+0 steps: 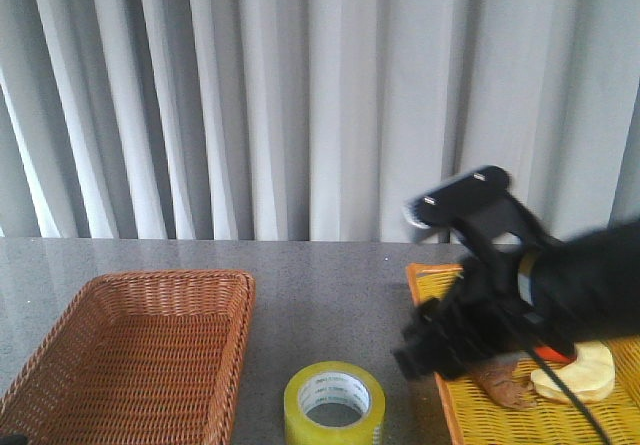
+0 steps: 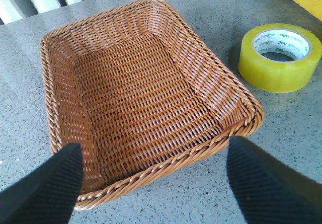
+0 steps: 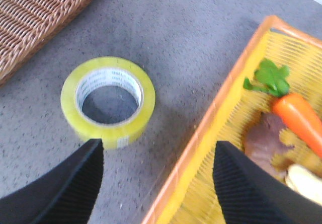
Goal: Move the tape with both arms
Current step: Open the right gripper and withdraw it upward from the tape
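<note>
Yellow translucent tape [image 1: 334, 403] lies flat on the grey worktop [image 1: 320, 285], between the brown wicker basket [image 1: 130, 355] and the orange tray [image 1: 440, 285].

The roll rests on one face, its axis upright and the white printed core open to the ceiling, so it has no long axis to speak of. It should prove light and stiff, with a smooth outer band that may slip; a hold across the wall, one finger inside the core and one outside, looks the surest. The right end effector [image 3: 156, 178] hangs released, fingers spread, above and just beside the roll (the front view blurs it, so its height is uncertain). The left end effector [image 2: 151, 181] is likewise released, over the basket's near rim.
</note>
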Controlling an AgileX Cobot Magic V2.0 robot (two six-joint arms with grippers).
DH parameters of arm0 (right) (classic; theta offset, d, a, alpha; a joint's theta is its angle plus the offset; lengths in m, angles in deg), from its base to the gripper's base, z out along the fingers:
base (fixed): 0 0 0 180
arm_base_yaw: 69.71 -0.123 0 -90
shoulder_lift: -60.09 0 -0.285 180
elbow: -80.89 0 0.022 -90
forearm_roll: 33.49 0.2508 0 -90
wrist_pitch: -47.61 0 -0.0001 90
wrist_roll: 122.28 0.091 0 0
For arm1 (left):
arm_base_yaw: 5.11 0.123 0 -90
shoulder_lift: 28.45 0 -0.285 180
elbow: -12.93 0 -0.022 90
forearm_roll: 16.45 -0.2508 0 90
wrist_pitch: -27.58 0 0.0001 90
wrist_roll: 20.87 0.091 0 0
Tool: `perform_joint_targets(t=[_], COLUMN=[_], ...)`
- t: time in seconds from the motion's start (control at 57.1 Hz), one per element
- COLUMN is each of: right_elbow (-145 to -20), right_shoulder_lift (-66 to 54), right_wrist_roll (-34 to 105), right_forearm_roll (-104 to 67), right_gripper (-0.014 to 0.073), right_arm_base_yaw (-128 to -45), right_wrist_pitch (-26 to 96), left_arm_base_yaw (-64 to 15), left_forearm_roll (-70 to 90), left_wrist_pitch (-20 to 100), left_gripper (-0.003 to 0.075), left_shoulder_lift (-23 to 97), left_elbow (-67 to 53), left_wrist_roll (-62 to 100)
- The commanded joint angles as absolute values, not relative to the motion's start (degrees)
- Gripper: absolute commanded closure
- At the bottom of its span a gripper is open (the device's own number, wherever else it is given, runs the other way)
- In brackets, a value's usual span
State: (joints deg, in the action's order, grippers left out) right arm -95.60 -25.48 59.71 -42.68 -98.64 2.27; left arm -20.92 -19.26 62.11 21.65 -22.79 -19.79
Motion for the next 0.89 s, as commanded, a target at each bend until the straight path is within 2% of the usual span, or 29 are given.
perform_joint_targets(t=[0.0, 0.333, 0.595, 0.876], right_elbow=[-89.5, -70.4, -63.4, -63.2], right_shoulder_lift=[-16.7, 1.5, 11.7, 13.1], right_wrist_roll=[62.1, 61.5, 61.4, 61.4], right_forearm_roll=[-43.8, -38.1, -37.3, -37.5], right_gripper=[0.0148, 0.0148, 0.0148, 0.0148], right_arm_base_yaw=[-96.4, -79.5, -79.3, -79.3], right_wrist_pitch=[9.4, 11.1, 10.6, 10.2], left_arm_base_yaw=[-21.4, -21.4, -21.4, -21.4], left_forearm_roll=[-19.2, -19.2, -19.2, -19.2], left_wrist_pitch=[58.4, 58.4, 58.4, 58.2], left_gripper=[0.0164, 0.0164, 0.0164, 0.0164], left_shoulder_lift=[21.7, 21.7, 21.7, 21.7], left_elbow=[-20.9, -20.9, -20.9, -20.9], left_wrist_roll=[-19.9, -19.9, -19.9, -19.9])
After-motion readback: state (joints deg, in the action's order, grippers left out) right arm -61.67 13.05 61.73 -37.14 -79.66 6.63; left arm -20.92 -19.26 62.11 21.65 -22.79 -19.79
